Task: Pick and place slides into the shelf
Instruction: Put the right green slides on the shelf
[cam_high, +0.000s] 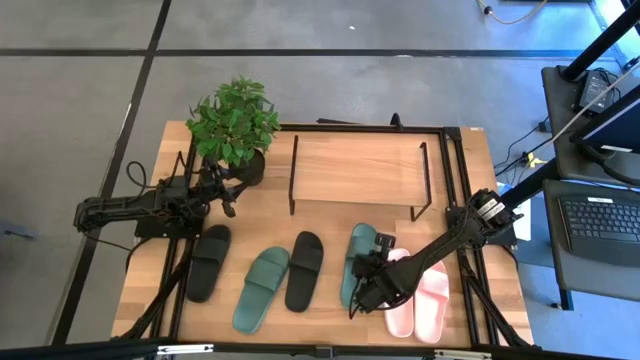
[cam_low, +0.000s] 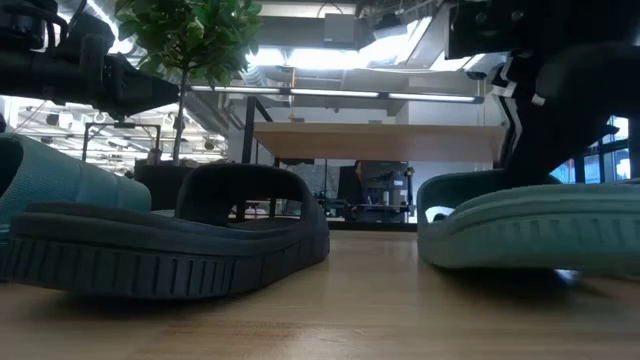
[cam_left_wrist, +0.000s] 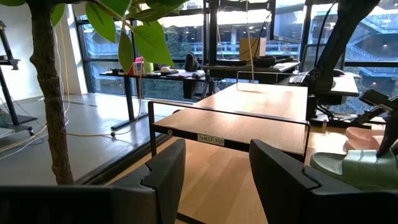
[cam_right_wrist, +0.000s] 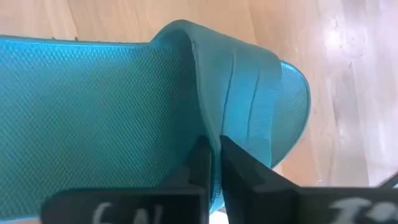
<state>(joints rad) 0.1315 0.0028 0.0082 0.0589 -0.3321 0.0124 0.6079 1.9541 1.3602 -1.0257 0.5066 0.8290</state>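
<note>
Dark green rubber is what I have under my right gripper (cam_right_wrist: 214, 163): its jaws are pinched together on the strap edge of the right-hand green slide (cam_high: 358, 262), which lies flat on the table (cam_high: 330, 220) near the front, just right of centre. From above, that gripper (cam_high: 368, 282) sits over the near half of the slide, with the arm reaching in from the table's right edge.

Just right of it lies the pale pink pair (cam_high: 418, 295), side by side and partly under my arm. To the left are one black slide (cam_high: 304, 270), then the other green slide (cam_high: 261, 288), then the second black slide (cam_high: 209, 262) farthest left, all resting on the table in a loose row.

Behind them, toward the far edge, stands the shelf (cam_high: 358, 168), with a light wooden top and thin black side frames.

My left gripper (cam_high: 225, 190) waits off the table surface at the far left, beside the potted plant (cam_high: 234, 122); in its wrist view its jaws stand apart with nothing between them, facing the shelf (cam_left_wrist: 249, 127).
</note>
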